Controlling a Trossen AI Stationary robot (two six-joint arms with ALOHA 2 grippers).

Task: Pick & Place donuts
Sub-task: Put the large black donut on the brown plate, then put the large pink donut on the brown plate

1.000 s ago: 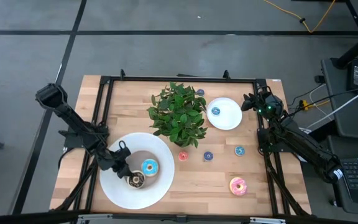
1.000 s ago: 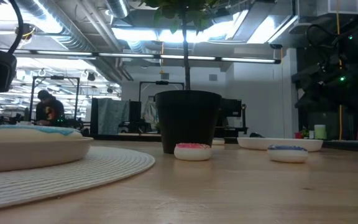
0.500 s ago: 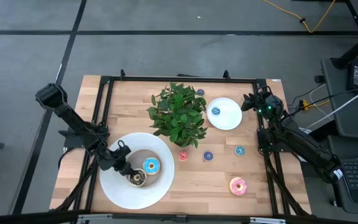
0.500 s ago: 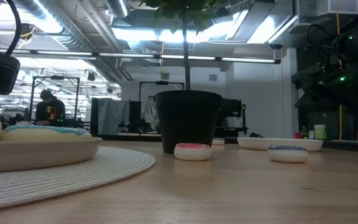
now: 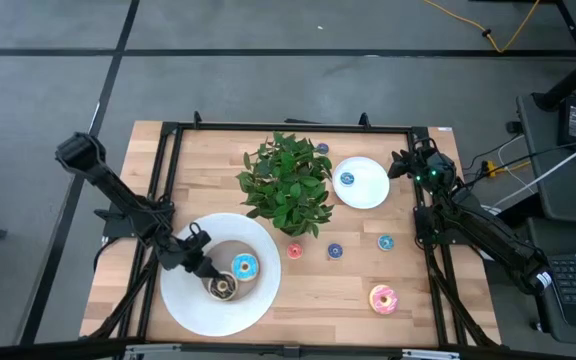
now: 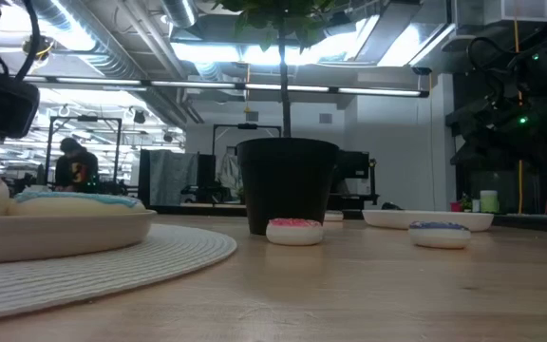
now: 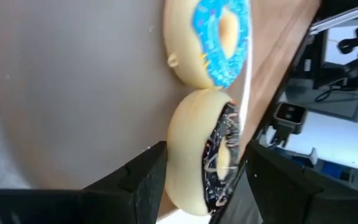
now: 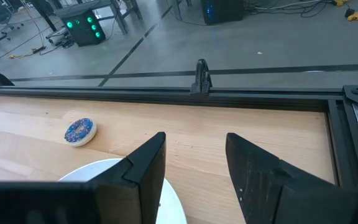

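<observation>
A chocolate donut (image 5: 221, 288) and a light-blue-frosted donut (image 5: 244, 266) lie side by side in a shallow plate (image 5: 230, 247) on a round white mat (image 5: 193, 310) at the near left. My left gripper (image 5: 206, 271) is open at the chocolate donut (image 7: 207, 158), one finger on each side of it. A pink donut (image 5: 382, 298) lies near the front right. Small donuts lie on the wood (image 5: 295, 251) (image 5: 335, 251) (image 5: 385, 241), and one (image 5: 347, 179) lies on a small white plate (image 5: 368, 190). My right gripper (image 8: 194, 149) hovers open at the far right. My left gripper's fingers flank the chocolate donut, which rests on the plate against the blue donut (image 7: 219, 37). One finger (image 7: 151, 177) lies close to the donut's pale side (image 7: 178, 155); I cannot tell whether it touches.
A potted green plant (image 5: 286, 185) stands in the middle of the table, between the two plates. Another small donut (image 5: 322, 149) lies behind it. A black frame (image 5: 288, 127) runs along the table's edges. Bare wood lies at the near middle.
My left gripper has opened and let go of the chocolate donut, which now lies on the plate next to the blue donut. The gripper has barely moved.
</observation>
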